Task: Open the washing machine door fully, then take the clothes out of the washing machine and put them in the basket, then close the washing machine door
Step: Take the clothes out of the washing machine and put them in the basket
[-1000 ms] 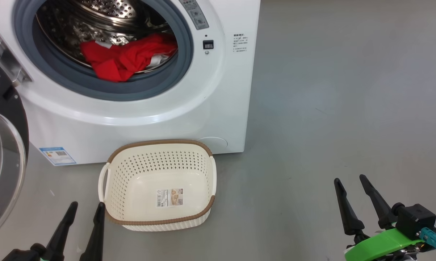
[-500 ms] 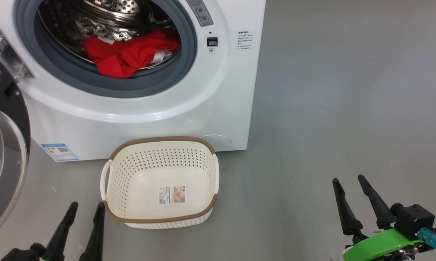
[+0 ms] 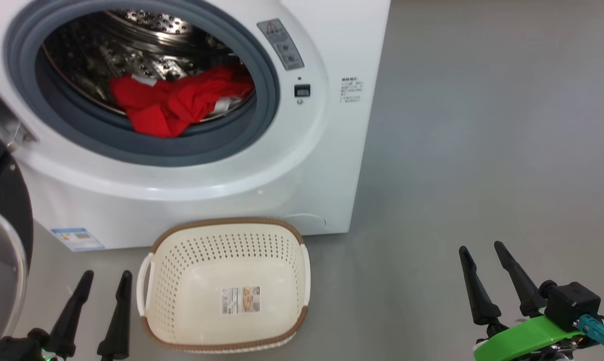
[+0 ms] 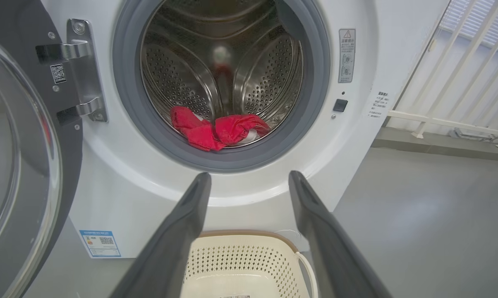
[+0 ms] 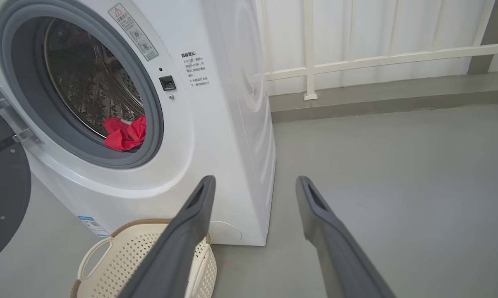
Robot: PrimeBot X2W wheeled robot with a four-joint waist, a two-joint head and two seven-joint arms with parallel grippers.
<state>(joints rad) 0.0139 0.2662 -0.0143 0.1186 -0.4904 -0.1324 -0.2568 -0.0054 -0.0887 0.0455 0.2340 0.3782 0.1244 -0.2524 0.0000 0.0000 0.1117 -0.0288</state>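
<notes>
**Door open, red clothes in the drum, both claws spread and holding nothing**

The washing machine (image 3: 292, 165) stands on a grey floor (image 3: 482, 125). Its door (image 4: 13, 174) is swung out on a metal hinge (image 4: 81, 70) at the left side of the opening. The clothes (image 3: 176, 103), a red heap with bits of white, lie at the bottom of the steel drum (image 4: 216, 62), reaching toward the grey rubber seal (image 3: 146, 150). The basket (image 3: 221, 221) sits on the floor just in front of the machine, below the opening, with a paper label (image 3: 240, 300) on its bottom.

The left claw (image 3: 106, 275) hangs low just left of the basket, near the door's rim, spread apart and gripping nothing. The right claw (image 3: 481, 246) is well to the right over bare floor, likewise spread and empty, and a green part (image 3: 527, 338) sits behind it. A white railing (image 5: 356, 60) runs behind the machine.

The head view's left edge cuts off the door. The small print (image 3: 349, 90) on the machine's front is too small to read.
</notes>
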